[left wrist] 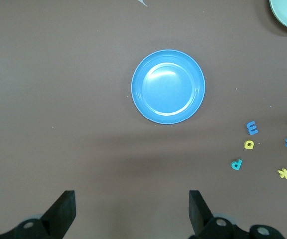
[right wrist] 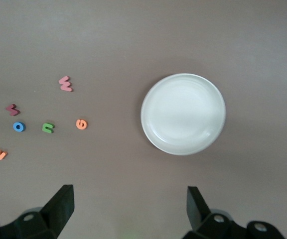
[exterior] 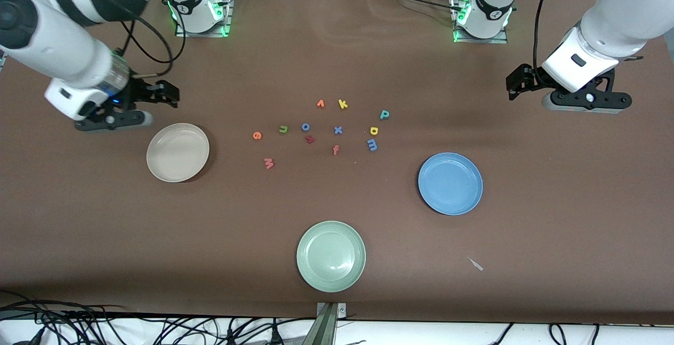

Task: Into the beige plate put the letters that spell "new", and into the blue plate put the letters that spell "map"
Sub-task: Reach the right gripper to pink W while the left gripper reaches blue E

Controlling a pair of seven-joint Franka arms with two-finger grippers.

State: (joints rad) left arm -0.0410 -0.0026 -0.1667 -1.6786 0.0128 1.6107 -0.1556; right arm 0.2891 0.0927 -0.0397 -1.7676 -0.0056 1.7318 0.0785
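The beige plate (exterior: 178, 152) (right wrist: 183, 114) lies empty toward the right arm's end, the blue plate (exterior: 451, 183) (left wrist: 168, 86) empty toward the left arm's end. Loose letters lie between them: green n (exterior: 283, 129) (right wrist: 47, 128), orange e (exterior: 257, 135) (right wrist: 81, 124), pink w (exterior: 269, 163) (right wrist: 66, 83), blue m (exterior: 372, 145) (left wrist: 252, 128), yellow a (exterior: 374, 130) (left wrist: 248, 145), teal p (exterior: 385, 115) (left wrist: 236, 164). My right gripper (exterior: 168, 94) (right wrist: 130, 204) hangs open over bare table beside the beige plate. My left gripper (exterior: 518, 81) (left wrist: 132, 206) hangs open over bare table near the blue plate. Neither holds anything.
A pale green plate (exterior: 330, 256) sits nearest the front camera. Other letters mix with the task's: orange v (exterior: 320, 104), yellow k (exterior: 343, 104), blue o (exterior: 306, 127), blue x (exterior: 338, 130), a dark red letter (exterior: 309, 139), a red f (exterior: 335, 149). A white scrap (exterior: 475, 264) lies near the blue plate.
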